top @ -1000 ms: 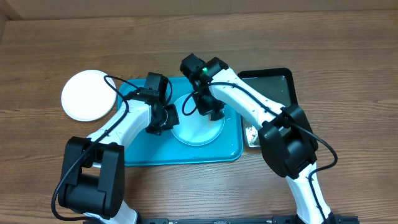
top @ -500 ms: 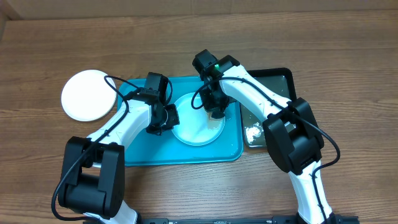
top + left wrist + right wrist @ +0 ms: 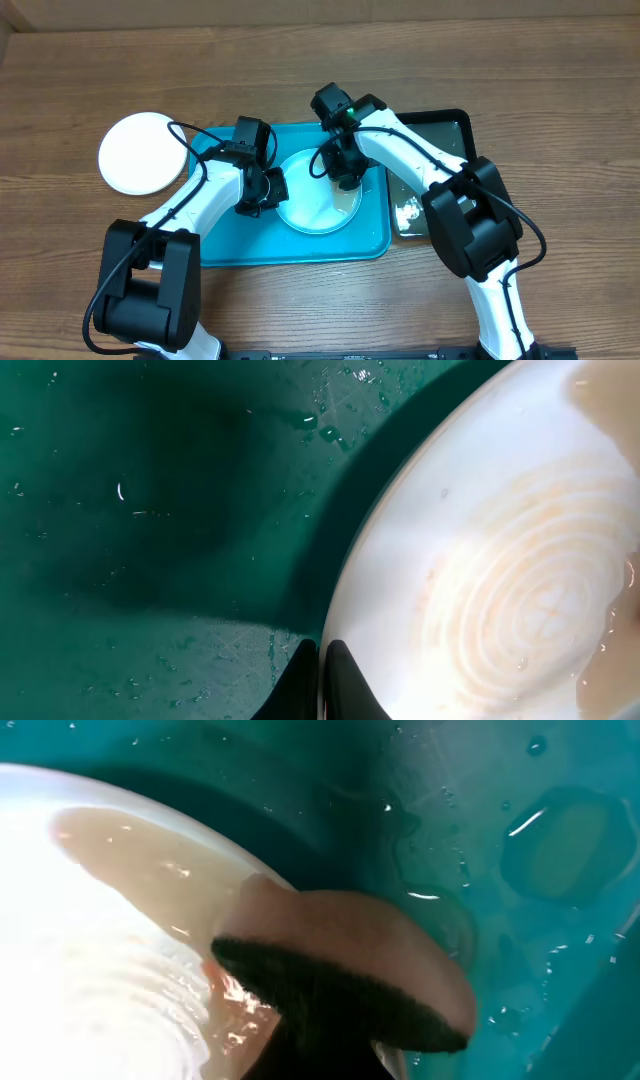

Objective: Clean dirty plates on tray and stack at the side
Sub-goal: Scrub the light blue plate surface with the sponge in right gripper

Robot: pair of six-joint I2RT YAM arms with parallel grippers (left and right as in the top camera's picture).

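One dirty plate, pale with faint orange rings and brownish water, lies in the middle of the teal tray. My left gripper is shut on its left rim, one finger above and one below. My right gripper is shut on a tan sponge with a dark scouring side, pressed on the plate's right edge. The sponge hides the right fingertips. A white plate lies on the table left of the tray.
A black rectangular basin stands right of the tray, with white foam at its near end. Water drops lie on the tray's floor. Bare wooden table surrounds the tray.
The right arm has moved down, pressing the sponge onto the plate's right edge. In the last half second it has barely moved. My left gripper has stayed on the rim.
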